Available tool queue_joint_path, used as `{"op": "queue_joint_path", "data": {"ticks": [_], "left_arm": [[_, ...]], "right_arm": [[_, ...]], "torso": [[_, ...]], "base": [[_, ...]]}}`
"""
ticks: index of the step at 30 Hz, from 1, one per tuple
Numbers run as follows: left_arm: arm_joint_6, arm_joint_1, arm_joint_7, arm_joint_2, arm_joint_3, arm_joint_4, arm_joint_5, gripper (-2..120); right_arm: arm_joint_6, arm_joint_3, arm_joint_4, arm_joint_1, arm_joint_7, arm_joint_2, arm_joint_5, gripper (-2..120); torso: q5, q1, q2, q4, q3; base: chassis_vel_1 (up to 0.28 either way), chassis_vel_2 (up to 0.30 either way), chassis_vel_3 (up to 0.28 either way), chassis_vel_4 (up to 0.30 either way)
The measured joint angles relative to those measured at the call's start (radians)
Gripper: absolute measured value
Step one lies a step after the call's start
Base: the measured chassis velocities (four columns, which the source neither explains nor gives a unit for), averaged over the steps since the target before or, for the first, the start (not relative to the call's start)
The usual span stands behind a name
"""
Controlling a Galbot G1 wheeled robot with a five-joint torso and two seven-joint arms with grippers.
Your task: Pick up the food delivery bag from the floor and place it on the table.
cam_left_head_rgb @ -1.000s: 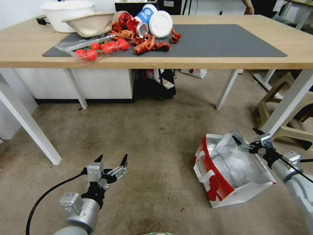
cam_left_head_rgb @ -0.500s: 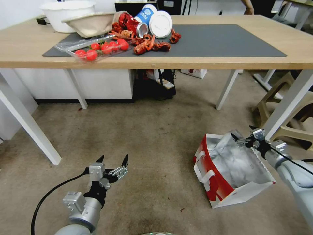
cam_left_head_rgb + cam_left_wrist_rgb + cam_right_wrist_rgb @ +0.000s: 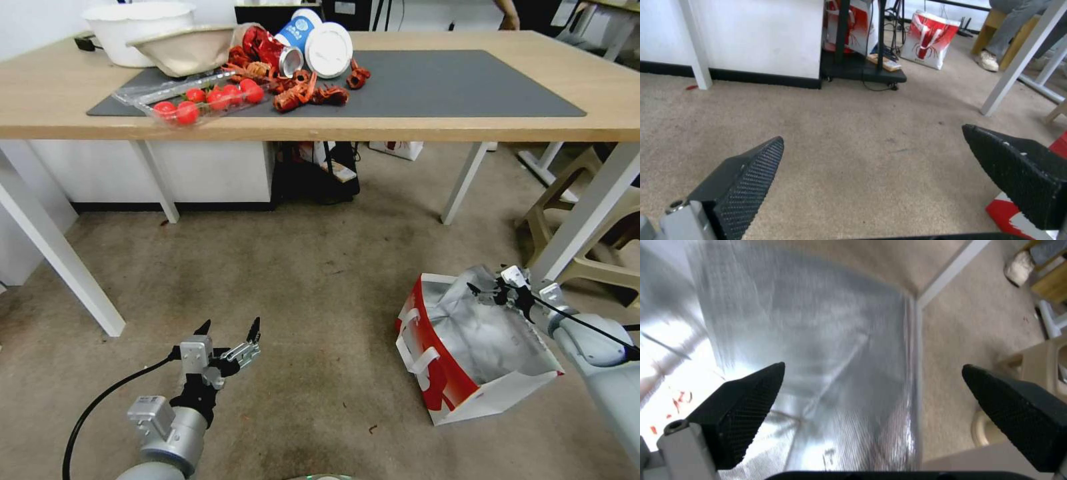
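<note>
The food delivery bag (image 3: pixel 467 347) is a boxy white paper bag with a red side panel, white handles and crinkled silver foil lining. It stands upright on the floor (image 3: pixel 320 293) at the right, beside a white worktop leg, its open mouth facing up; a few small red scraps are visible inside it.

On the left, the left end effector (image 3: pixel 230 328) hovers low over bare floor, fingers spread wide, holding nothing. On the worktop (image 3: pixel 40 93) above, one white bowl (image 3: pixel 137 27) and one beige bowl (image 3: pixel 183 48) sit at the left end of the dark grey mat (image 3: pixel 467 83). One clear plastic tray (image 3: pixel 193 97) holds red tomatoes, next to scattered red crayfish (image 3: pixel 310 90) and a tipped blue-and-white cup (image 3: pixel 300 30).

At the right, the right end effector (image 3: pixel 490 283) is at the bag's far upper rim, open; its wrist view shows the foil edge (image 3: pixel 913 373) between the parted fingers, not clamped.
</note>
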Motion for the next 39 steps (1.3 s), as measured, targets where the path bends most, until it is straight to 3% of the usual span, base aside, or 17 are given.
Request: {"op": "queue_joint_path", "data": {"ticks": [9,14,16,19,22,25,27,28,31,33,35,39], "left_arm": [[-0.005,0.003,0.0,-0.003,-0.002,0.002,0.003,100],[-0.015,0.006,0.0,0.005,0.006,0.01,0.022,100],[-0.016,0.007,0.0,0.005,0.006,0.01,0.023,100],[-0.025,0.016,0.0,-0.005,0.004,0.008,0.022,100],[-0.027,0.017,0.001,-0.002,0.0,0.008,0.019,100],[-0.027,0.015,0.001,-0.002,-0.001,0.008,0.018,100],[-0.027,0.014,0.0,-0.002,-0.002,0.008,0.016,100],[-0.027,0.014,0.0,-0.002,-0.002,0.008,0.016,100],[-0.029,0.016,-0.001,-0.004,-0.002,0.01,0.015,100],[-0.031,0.016,-0.001,-0.004,-0.003,0.01,0.014,100],[-0.038,0.015,-0.001,-0.003,-0.006,0.014,0.005,100],[-0.036,0.014,-0.001,-0.004,-0.012,0.015,-0.018,100]], "right_arm": [[-0.034,-0.011,-0.018,0.004,-0.001,-0.001,-0.044,98],[-0.034,-0.044,-0.04,0.028,-0.005,-0.001,-0.022,80],[-0.034,-0.054,-0.046,0.035,-0.006,-0.001,-0.016,78],[-0.039,-0.081,-0.073,0.059,-0.014,-0.003,0.005,60],[-0.028,-0.082,-0.085,0.063,-0.021,0.001,0.005,50],[-0.028,-0.082,-0.086,0.063,-0.022,0.003,0.005,46],[-0.026,-0.082,-0.089,0.063,-0.024,0.007,0.005,32],[-0.026,-0.082,-0.089,0.063,-0.024,0.007,0.005,32],[-0.021,-0.079,-0.092,0.061,-0.03,0.01,0.005,15],[-0.02,-0.078,-0.093,0.061,-0.031,0.01,0.005,14],[-0.016,-0.078,-0.096,0.064,-0.039,0.009,0.007,2],[0.011,-0.075,-0.098,0.065,-0.063,0.008,0.025,0]], "torso": [[0.0001,0.0,0.0,0.0,0.0],[0.0001,0.0,0.0,-0.0001,0.0],[0.0001,0.0,0.0,-0.0001,0.0],[0.0001,0.0,0.0,0.0001,0.0],[0.0,0.0,0.0,0.0,0.0],[0.0001,0.0,0.0,0.0,0.0],[0.0,0.0,0.0,-0.0001,0.0],[0.0,0.0,0.0,-0.0001,0.0],[0.0001,0.0,0.0,0.0,0.0],[0.0,0.0,0.0,0.0,0.0],[0.0,0.0,0.0,0.0,0.0],[0.0001,0.0,0.0,0.0001,0.0]], "base": [[0.0,0.0,0.0,0.0],[0.0,0.0,0.0,0.0],[0.0,0.0,0.0,0.0],[0.0,0.0,0.0,0.0],[0.0,0.0,0.0,0.0],[0.0,0.0,0.0,0.0],[0.0,0.0,0.0,0.0],[0.0,0.0,0.0,0.0],[0.0,0.0,0.0,0.0],[0.0,0.0,0.0,0.0],[0.0,0.0,0.0,0.0],[0.0,0.0,0.0,0.0]]}}
